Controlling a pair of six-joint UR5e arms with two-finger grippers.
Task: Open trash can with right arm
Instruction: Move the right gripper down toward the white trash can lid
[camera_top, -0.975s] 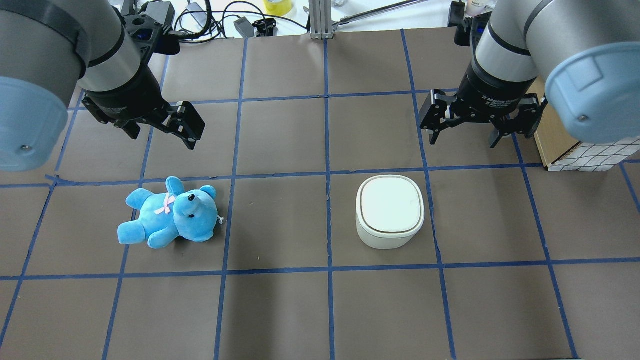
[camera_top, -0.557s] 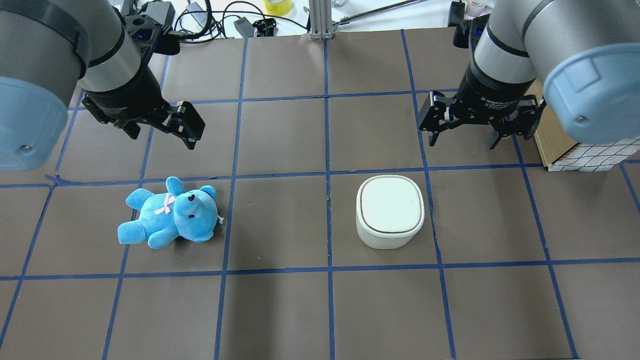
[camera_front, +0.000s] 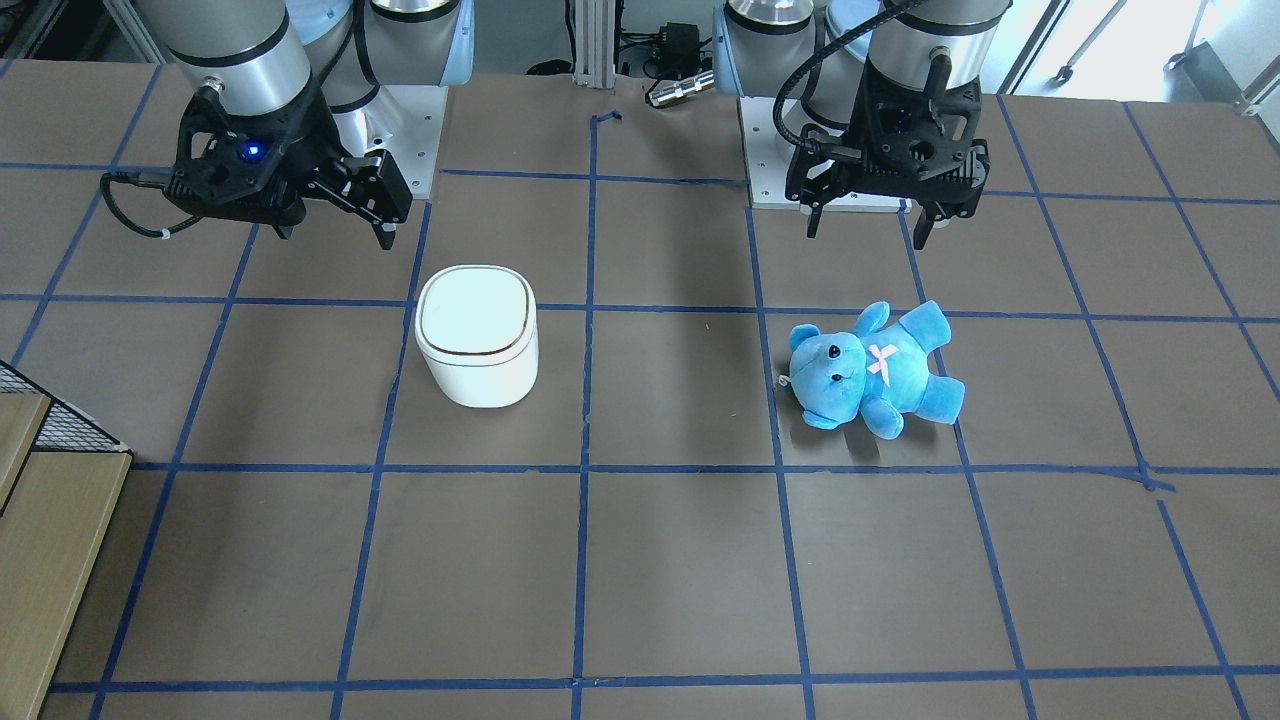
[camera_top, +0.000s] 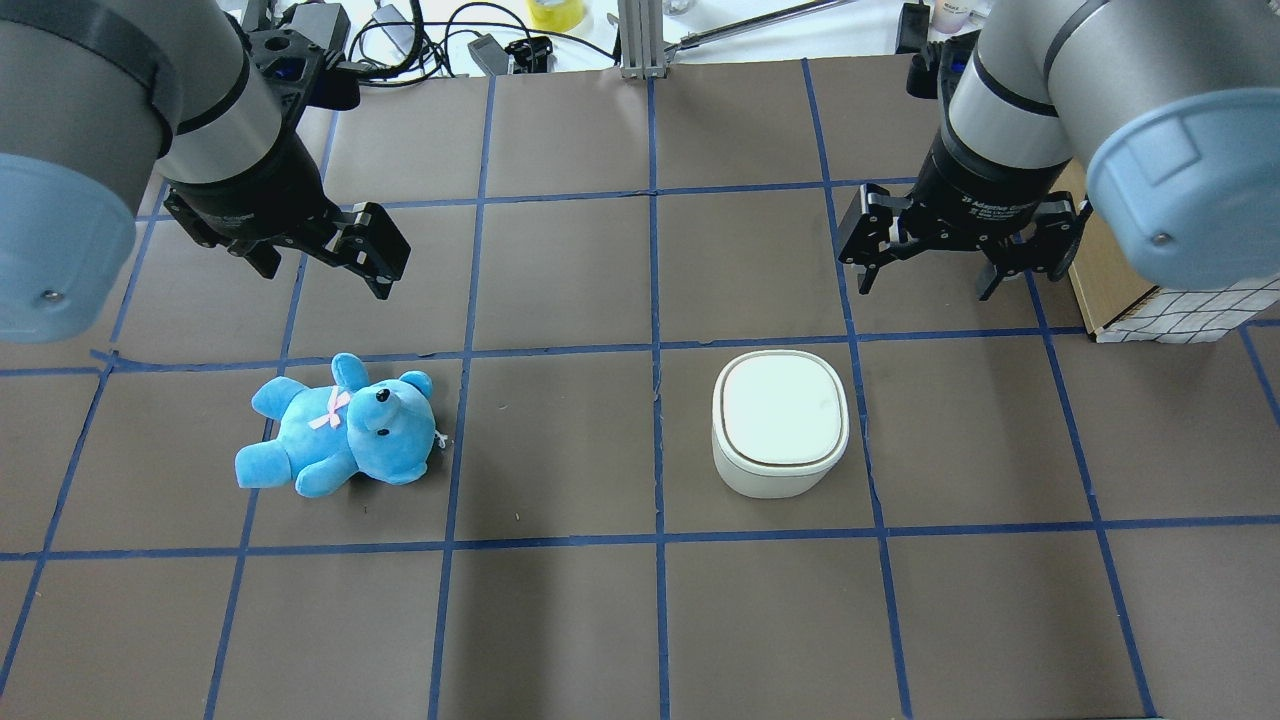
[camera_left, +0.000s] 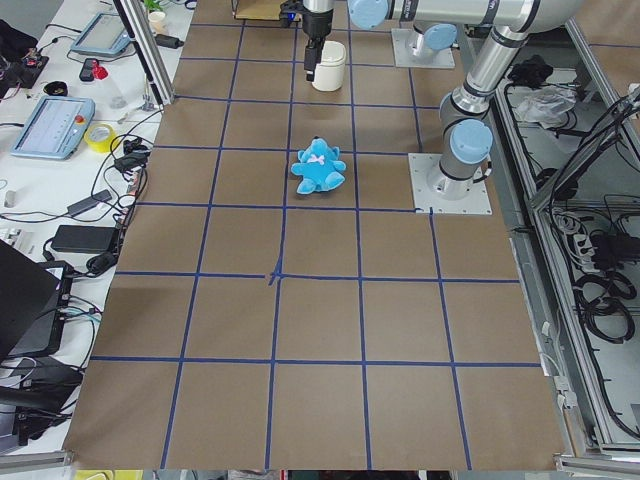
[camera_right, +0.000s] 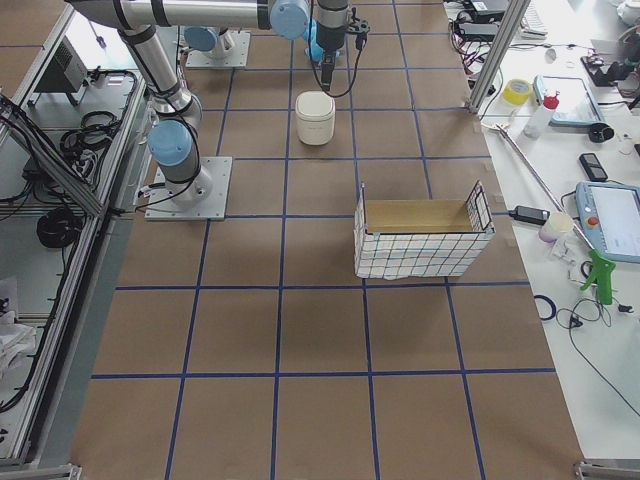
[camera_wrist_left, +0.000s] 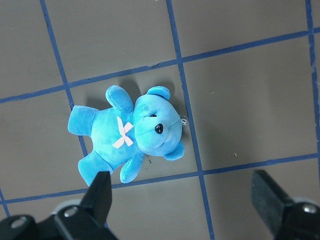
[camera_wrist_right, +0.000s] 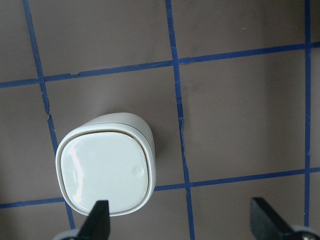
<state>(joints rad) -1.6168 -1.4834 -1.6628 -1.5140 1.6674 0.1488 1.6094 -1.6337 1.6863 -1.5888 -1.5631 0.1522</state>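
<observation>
Across the blue-taped brown table (camera_top: 560, 620), the closed trash can (camera_top: 780, 420) and blue teddy bear (camera_top: 345, 430) sit well apart; left gripper (camera_top: 328, 282) and right gripper (camera_top: 930, 285) hover spread wide, empty.

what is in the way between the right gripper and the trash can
Nothing visible. Only bare table lies between the right gripper, jaws open, and the closed trash can. The blue bear lies well away on the other side.
</observation>
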